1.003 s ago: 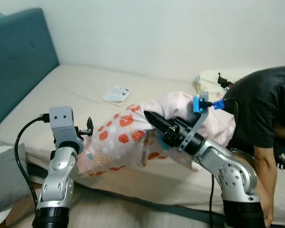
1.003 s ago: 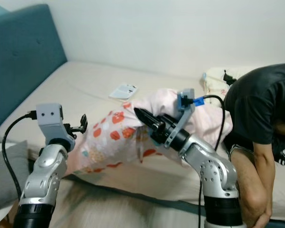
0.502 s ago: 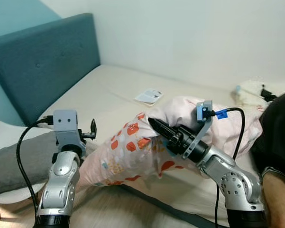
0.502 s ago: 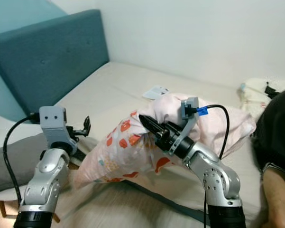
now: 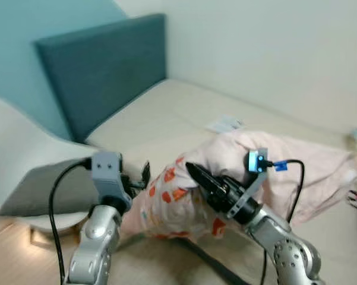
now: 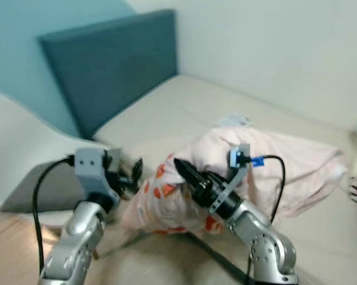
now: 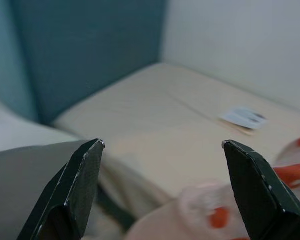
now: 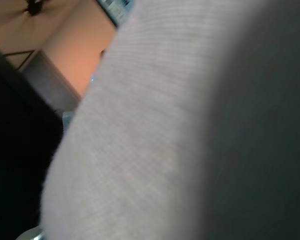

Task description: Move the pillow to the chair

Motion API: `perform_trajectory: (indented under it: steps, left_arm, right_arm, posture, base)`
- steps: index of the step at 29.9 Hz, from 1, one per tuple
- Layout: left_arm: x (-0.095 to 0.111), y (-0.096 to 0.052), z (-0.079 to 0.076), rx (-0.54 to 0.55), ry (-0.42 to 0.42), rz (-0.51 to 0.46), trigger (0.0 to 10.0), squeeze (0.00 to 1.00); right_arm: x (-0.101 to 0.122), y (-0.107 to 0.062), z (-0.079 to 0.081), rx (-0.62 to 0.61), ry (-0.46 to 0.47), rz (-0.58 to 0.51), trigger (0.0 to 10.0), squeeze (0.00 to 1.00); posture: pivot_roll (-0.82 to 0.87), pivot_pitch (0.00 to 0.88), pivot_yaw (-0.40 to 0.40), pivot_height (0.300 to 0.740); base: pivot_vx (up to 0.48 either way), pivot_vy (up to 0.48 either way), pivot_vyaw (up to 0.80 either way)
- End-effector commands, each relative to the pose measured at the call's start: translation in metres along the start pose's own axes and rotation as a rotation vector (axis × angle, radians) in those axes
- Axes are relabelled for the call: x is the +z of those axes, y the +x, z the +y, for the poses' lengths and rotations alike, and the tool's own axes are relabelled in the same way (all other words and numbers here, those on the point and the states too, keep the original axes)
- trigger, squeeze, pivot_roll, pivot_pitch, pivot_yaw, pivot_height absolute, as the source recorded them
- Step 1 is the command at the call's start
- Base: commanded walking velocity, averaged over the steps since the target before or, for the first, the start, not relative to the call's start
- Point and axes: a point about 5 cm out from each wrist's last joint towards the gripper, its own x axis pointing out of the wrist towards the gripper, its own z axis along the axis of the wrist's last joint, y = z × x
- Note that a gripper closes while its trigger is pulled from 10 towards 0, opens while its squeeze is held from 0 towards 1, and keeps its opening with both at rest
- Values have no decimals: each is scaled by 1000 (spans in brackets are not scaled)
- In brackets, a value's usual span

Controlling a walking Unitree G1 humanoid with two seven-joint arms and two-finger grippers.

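1. Right claw (image 5: 193, 172): we see its black fingers drawn together to a point, pressed into the pink cloth of the pillow (image 5: 184, 202); whether cloth is pinched between them we cannot tell. In the right wrist view, pale woven fabric lies close against the lens.
2. Left claw (image 7: 162, 190): in its wrist view we see the two black fingers (image 7: 72, 192) spread wide, with nothing between them. In the head views it is raised just beside the pillow's left end; contact cannot be made out.
3. Pillow: pink, printed with red and orange shapes. We see it held up between the two arms at the near edge of the bed (image 5: 166, 119), its right part trailing back over the mattress.
4. Chair (image 5: 24, 160): white, curved shell on the robot's left, with a grey cushion (image 5: 44, 187) on its seat. It stands beside the bed, near the left arm; the pillow is apart from it.
5. Headboard (image 5: 101, 71): dark teal, upright at the far left end of the bed, against a lighter teal wall.
6. Paper (image 5: 224, 124): a small white sheet lying flat on the mattress beyond the pillow.
7. The head views are somewhat blurred.
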Motion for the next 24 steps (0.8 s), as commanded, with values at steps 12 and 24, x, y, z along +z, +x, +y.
perform_trajectory:
  steps: [12, 24]
  left_arm:
    - [-14, 0, -4, -49, -8, 57, 10000, 0]
    - [-14, 1, -2, -42, -18, 52, 10000, 0]
  right_arm:
    - [2, 5, 5, 83, 6, -31, 10000, 0]
    - [5, 11, 14, 128, -23, -34, 10000, 0]
  posture:
    - [-33, 0, -38, 740]
    - [-30, 0, -35, 740]
  base:
    - [0, -281, 767]
    - [0, -174, 760]
